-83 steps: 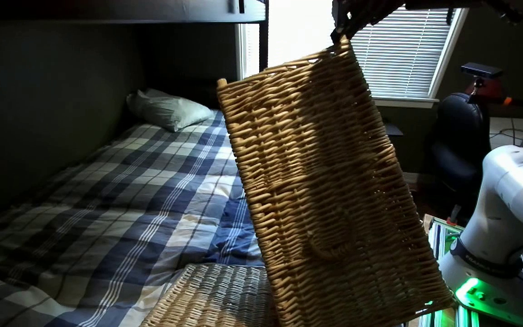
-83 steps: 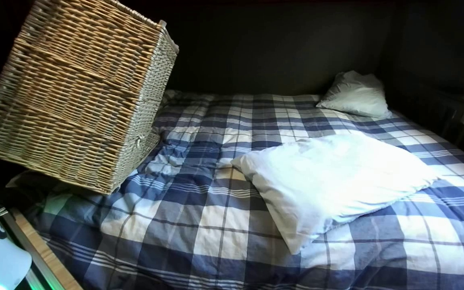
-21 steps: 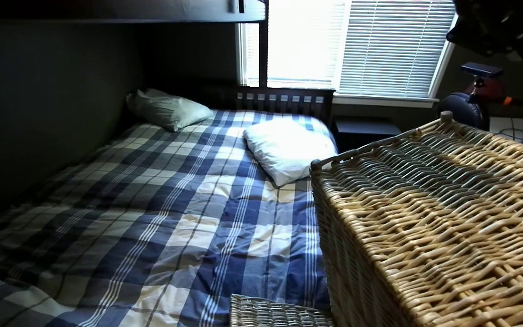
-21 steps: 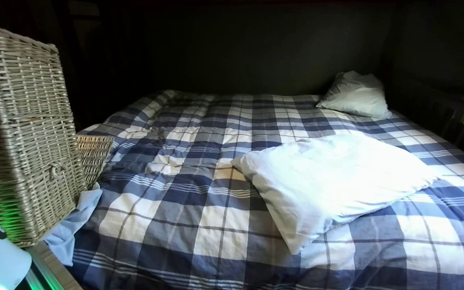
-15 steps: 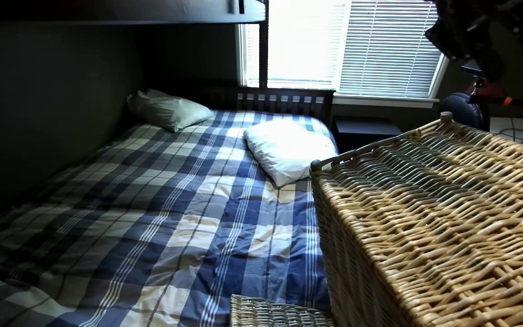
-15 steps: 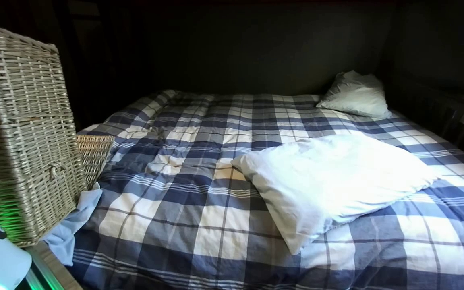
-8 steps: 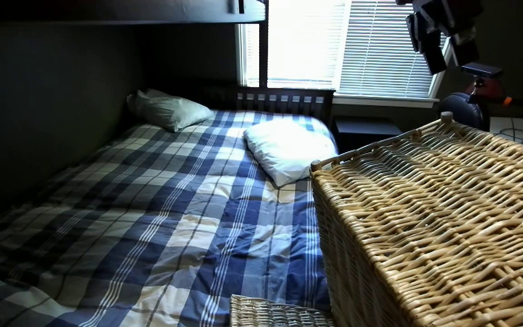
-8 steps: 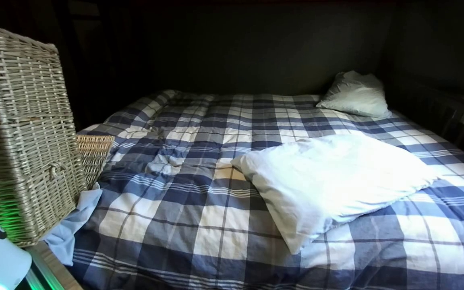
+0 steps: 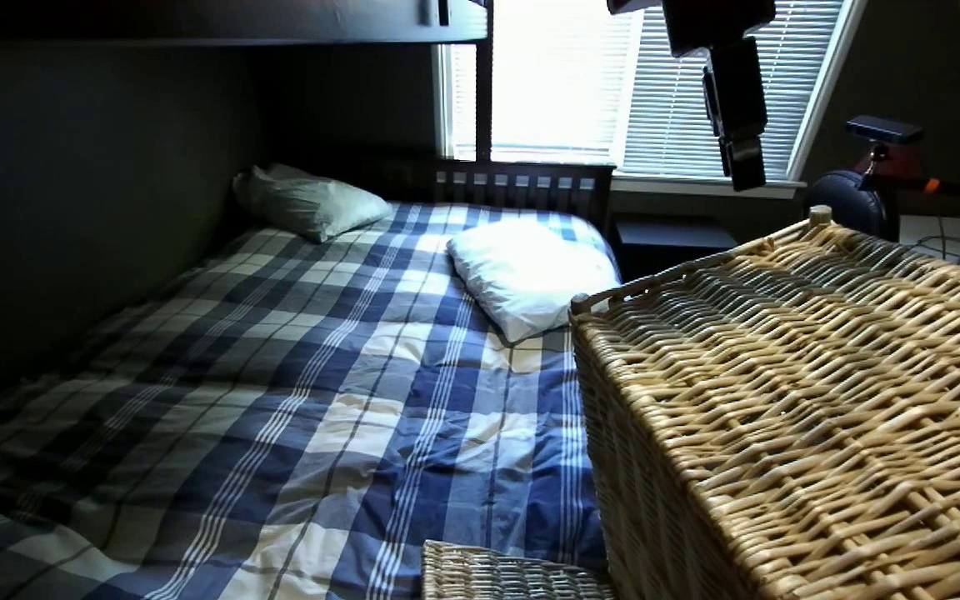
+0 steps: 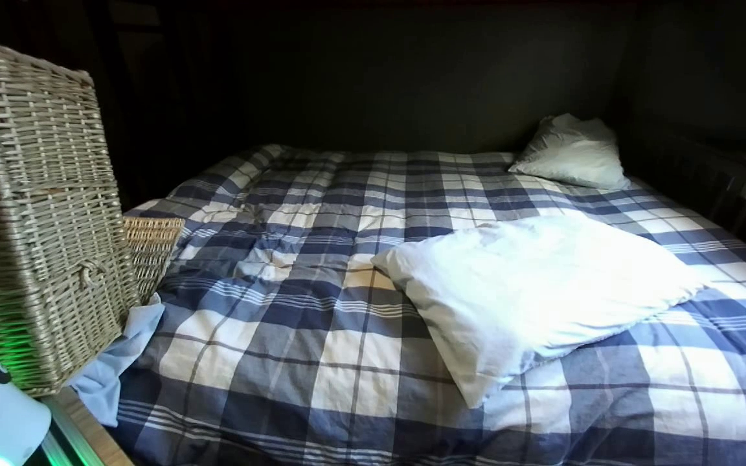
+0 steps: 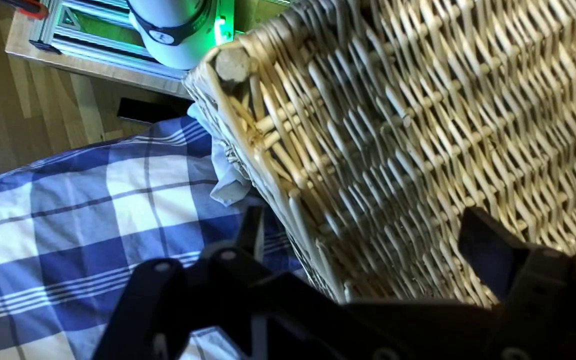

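One large wicker basket is recorded below my hand; mine is the only arm at the site, hence the nearer. Condition of the hand: empty, spread wide, no contact seen. The governing relation is the basket's upper edge, which in the wrist view crosses at a steep slant between the fingers: one finger appears outside it, against the bed, and the other finger against the woven face. That edge runs from a corner peg toward my wrist. In an exterior view a fingertip shows above the basket with a gap between, though depth cannot be certified from there. Long axis: the upturned face runs out of frame, so I cannot confirm its longer side; the flank bearing a rope loop reads taller than broad. From the pegs at its corners, I judge the upturned face to be the basket's base. Adjoining items: a lower woven piece beside the basket, whether joined to it I cannot tell; a blue-grey cloth at its lower edge; a white pillow and a grey pillow on the bed.
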Robot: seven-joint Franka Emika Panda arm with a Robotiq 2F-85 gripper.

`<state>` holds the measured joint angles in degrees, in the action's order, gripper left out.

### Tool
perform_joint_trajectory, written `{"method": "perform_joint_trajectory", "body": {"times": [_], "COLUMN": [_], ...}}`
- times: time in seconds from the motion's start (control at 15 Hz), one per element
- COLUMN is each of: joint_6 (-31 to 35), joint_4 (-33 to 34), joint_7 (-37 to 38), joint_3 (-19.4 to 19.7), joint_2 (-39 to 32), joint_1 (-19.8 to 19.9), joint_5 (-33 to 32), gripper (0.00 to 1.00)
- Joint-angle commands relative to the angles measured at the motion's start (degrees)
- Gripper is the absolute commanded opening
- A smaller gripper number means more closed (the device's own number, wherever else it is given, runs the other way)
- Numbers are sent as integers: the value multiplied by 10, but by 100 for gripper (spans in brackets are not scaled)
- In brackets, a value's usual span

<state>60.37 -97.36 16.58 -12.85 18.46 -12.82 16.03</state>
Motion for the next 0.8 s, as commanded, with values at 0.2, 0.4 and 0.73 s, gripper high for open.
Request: {"method": "perform_joint_trajectory", "body": {"times": [0.2, 0.4, 0.73], "joint_6": [67, 195, 293], "joint_4": [-1, -6, -4], "joint_7": [19, 63, 125], "joint_3": [-34, -63, -85], "joint_2": [-17, -51, -133], "joint_1": [19, 17, -4], "joint_5": [-36, -73, -86], "gripper": [100, 100, 100]}}
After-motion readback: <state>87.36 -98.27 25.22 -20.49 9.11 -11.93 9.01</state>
